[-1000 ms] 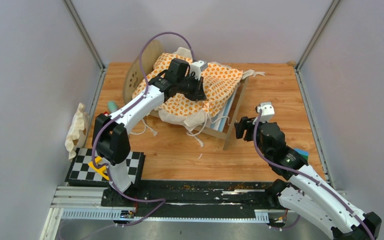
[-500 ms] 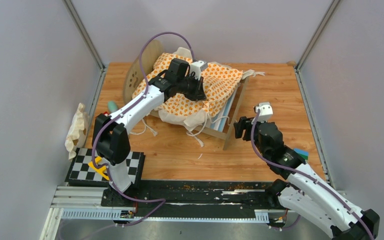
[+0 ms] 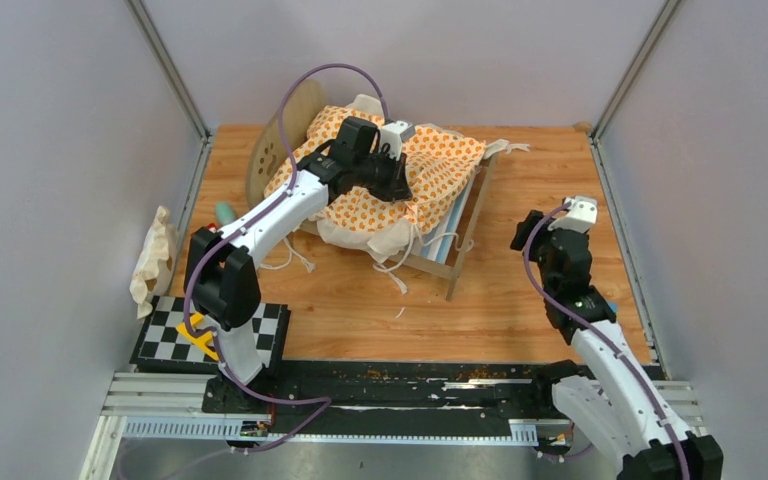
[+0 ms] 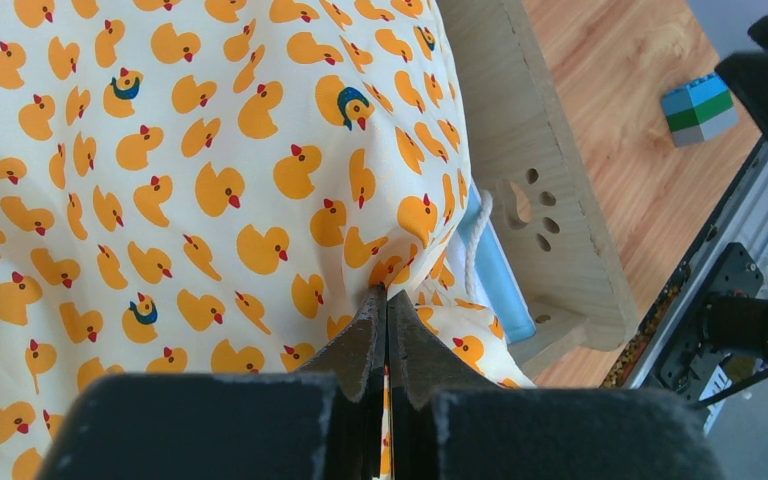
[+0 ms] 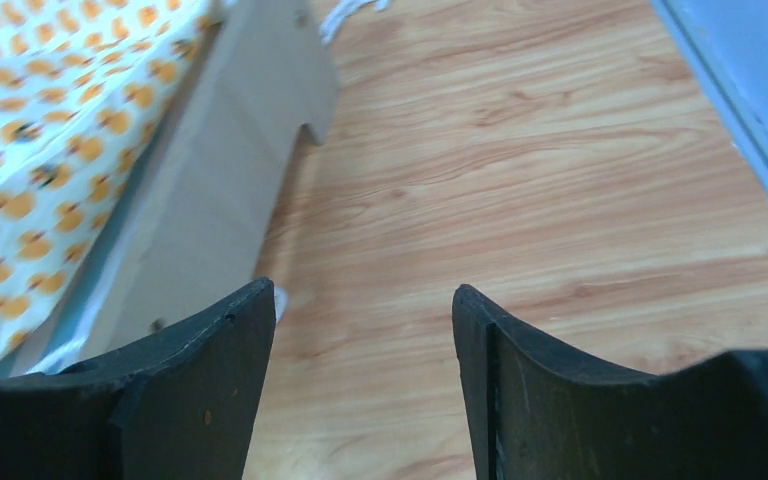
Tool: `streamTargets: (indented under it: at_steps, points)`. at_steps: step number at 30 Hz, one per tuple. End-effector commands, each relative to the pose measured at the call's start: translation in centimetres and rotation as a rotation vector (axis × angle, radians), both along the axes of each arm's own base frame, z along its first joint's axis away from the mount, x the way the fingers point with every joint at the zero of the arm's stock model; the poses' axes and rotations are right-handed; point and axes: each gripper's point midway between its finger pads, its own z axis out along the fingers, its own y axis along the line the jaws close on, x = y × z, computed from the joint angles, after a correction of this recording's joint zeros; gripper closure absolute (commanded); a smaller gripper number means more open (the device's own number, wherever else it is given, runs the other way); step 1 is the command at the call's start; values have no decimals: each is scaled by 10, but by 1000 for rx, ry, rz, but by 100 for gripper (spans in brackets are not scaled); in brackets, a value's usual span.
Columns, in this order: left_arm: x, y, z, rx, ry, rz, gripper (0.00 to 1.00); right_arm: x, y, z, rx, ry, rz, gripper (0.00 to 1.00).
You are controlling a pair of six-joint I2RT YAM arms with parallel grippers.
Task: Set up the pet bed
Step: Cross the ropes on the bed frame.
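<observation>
The pet bed (image 3: 468, 232) lies in the middle back of the table, a light-wood frame with a round end board at the left and a low, straight one at the right. The orange duck-patterned cushion (image 3: 440, 165) is draped over it. My left gripper (image 3: 403, 186) is shut on a fold of the cushion (image 4: 210, 150), next to the paw-print end board (image 4: 540, 170). My right gripper (image 3: 520, 232) is open and empty over bare table, right of the end board (image 5: 230, 150). Its fingertips (image 5: 250, 305) are clear of the wood.
A small white pillow with brown prints (image 3: 153, 258) leans at the left wall. A checkerboard (image 3: 165, 340) with a yellow piece lies front left. A teal object (image 3: 224, 212) sits by the left arm. A blue-green block (image 4: 698, 103) lies front right.
My right arm has swung right and back, away from the bed's right end board, with its jaws still open. My left gripper has stayed put on the cushion.
</observation>
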Motion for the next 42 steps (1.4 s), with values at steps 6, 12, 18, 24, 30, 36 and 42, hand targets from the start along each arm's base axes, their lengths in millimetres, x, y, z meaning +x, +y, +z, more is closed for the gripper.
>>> streamTargets:
  at_steps: [6, 12, 18, 24, 30, 36, 42]
  points:
    - [3, -1, 11, -21, -40, 4, 100, 53, -62, -28, 19, -52, -82, 28]
    - [3, -2, 9, -19, -37, 2, 100, 65, -71, -56, -141, -45, -49, 25]
    - [3, -3, 9, -22, -31, 0, 100, 57, -74, -77, -172, -95, -52, 25]
    - [3, -3, 6, -21, -24, -3, 100, 63, -62, -90, -200, -112, 27, 23]
    - [3, -3, 9, -25, -30, -2, 100, 65, -46, -94, -238, -103, 101, 0]
    - [3, -2, 10, -17, -35, 0, 100, 65, -45, -94, -238, -102, 112, 0]
    - [3, -2, 8, -17, -32, -2, 100, 65, -45, -94, -238, -102, 113, 0]
